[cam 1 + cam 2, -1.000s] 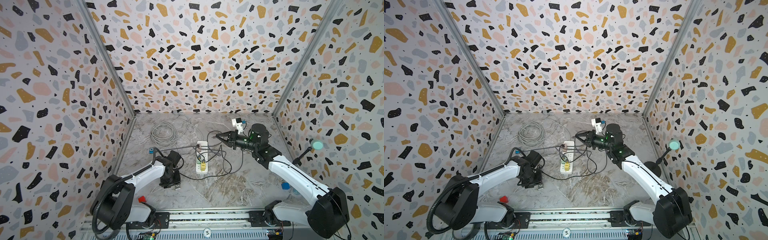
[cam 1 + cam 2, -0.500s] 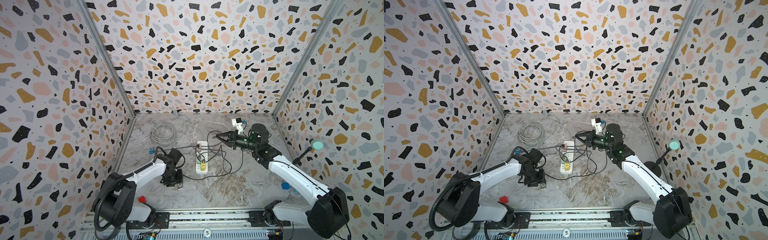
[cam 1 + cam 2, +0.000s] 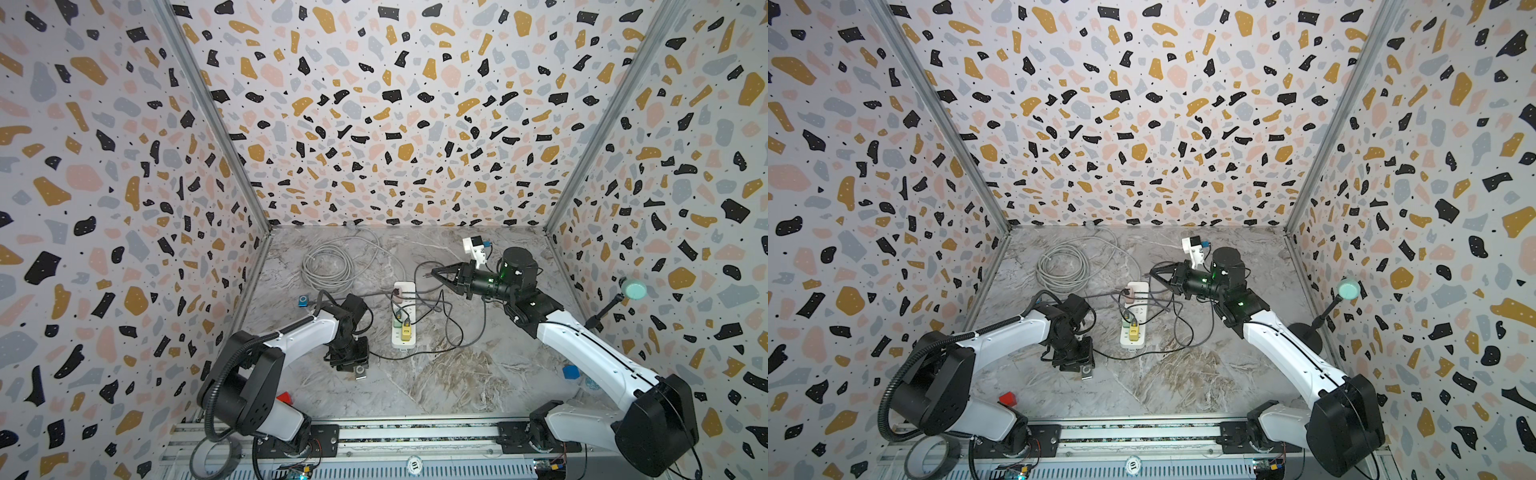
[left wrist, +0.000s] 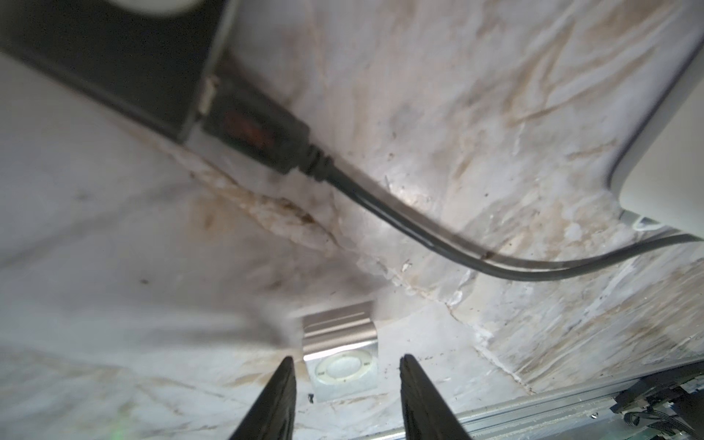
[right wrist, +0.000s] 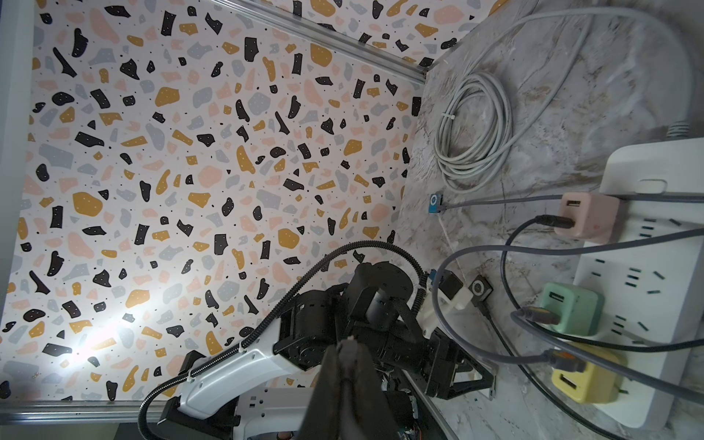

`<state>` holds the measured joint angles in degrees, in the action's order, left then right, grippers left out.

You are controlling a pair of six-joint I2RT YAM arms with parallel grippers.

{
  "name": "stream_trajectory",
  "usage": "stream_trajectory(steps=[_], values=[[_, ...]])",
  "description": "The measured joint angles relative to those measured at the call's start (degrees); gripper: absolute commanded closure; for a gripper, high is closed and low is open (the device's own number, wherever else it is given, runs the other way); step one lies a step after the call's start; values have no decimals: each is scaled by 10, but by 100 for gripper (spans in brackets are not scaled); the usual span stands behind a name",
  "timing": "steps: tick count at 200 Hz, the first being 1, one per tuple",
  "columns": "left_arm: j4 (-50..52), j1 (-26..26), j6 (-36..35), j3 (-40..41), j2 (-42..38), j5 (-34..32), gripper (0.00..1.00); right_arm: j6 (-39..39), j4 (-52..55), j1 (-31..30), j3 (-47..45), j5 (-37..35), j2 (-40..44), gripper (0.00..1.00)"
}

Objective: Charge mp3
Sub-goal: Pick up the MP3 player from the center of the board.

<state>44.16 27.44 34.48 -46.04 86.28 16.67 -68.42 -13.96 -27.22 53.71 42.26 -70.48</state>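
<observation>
Square brushed-silver mp3 (image 4: 343, 365) with a white wheel lies on my veined marble counter (image 4: 495, 114), lower centre in both top views. Only the left wrist view shows my left fingers (image 4: 278, 392) parted either side of it. My right fingers (image 5: 346, 365) are pinched together; I cannot tell what they hold.

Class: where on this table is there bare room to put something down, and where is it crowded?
Bare: the front middle of the table, between power strip, silver player and rail. Crowded: around the strip, with tangled cables.

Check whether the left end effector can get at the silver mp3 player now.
Likely yes: the left end effector hangs open just over the silver mp3 player, nothing between; the black cable lies clear aside.
</observation>
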Motion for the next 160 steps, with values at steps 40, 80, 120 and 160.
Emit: stream_trajectory(steps=[40, 80, 120, 160], values=[[12, 0, -22, -11, 22, -3, 58, 2, -2, 0, 0, 0, 0, 100], [25, 0, -34, -12, 28, -13, 60, 2, -11, 0, 0, 4, 0, 100], [25, 0, -36, -18, 35, -16, 61, 2, -13, 0, 0, 7, 0, 100], [23, 0, -36, -18, 37, -15, 65, 4, -15, 0, 0, 9, 0, 100]])
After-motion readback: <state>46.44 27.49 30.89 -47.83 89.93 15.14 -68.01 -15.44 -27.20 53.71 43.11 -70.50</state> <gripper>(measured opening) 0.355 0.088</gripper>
